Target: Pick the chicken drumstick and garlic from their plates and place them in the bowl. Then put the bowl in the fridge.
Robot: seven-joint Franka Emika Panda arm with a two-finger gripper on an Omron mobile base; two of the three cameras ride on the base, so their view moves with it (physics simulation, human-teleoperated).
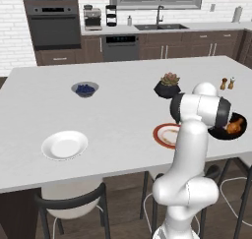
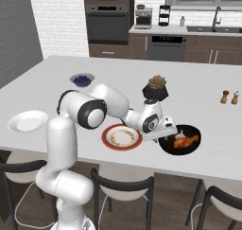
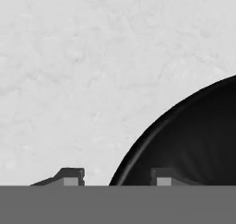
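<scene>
two plates (image 1: pixel 64 145), one black bowl (image 2: pixel 166 145), one drumstick (image 2: pixel 186 141), two shakers (image 2: pixel 229 97).

My own forearm covers the right part of the red-rimmed plate (image 1: pixel 165 134) and part of the black bowl (image 1: pixel 219 133) in the left base view; the garlic (image 2: pixel 179 136) is too small to make out clearly (a pale speck beside the drumstick (image 2: pixel 186 141)); the hand view cuts the bowl off at its right and bottom edges.

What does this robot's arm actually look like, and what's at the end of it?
The arm is made of glossy white rounded segments joined by dark grey-black joints, rising from a bulbous white base. At its end is a small pale gripper with two short dark fingertips. No loose cables or markings are visible.
</scene>
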